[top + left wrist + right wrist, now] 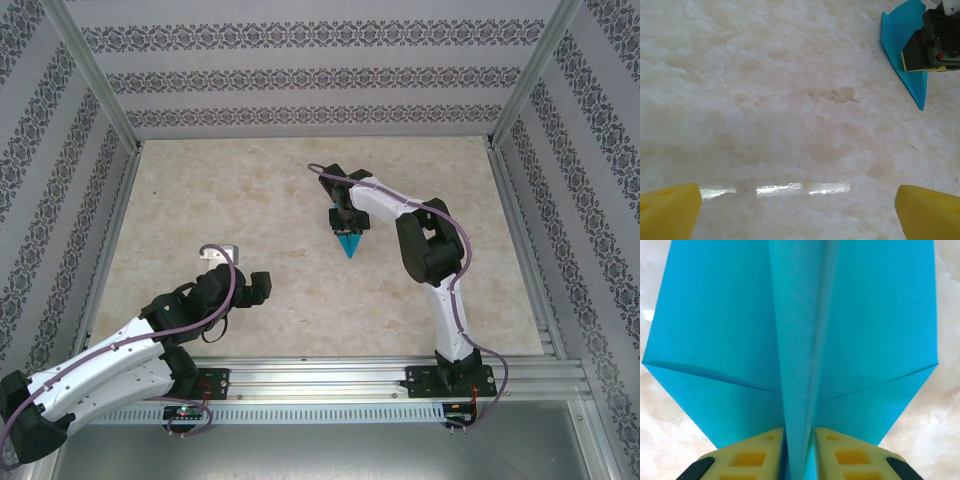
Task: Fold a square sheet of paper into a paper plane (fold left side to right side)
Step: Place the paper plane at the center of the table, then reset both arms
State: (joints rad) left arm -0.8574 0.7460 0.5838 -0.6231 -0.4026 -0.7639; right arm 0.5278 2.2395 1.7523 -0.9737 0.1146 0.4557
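- Two padded fingers of the right end effector (799, 452) stand narrowly apart astride the raised centre fold of the paper plane (865, 325), likely to press that crease; whether they pinch it I cannot tell.
- It lies mid-way up the table (230, 190), nose toward the near edge.
- Left end effector (800, 215) hangs wide open, empty, well aside; nothing blocks the way.
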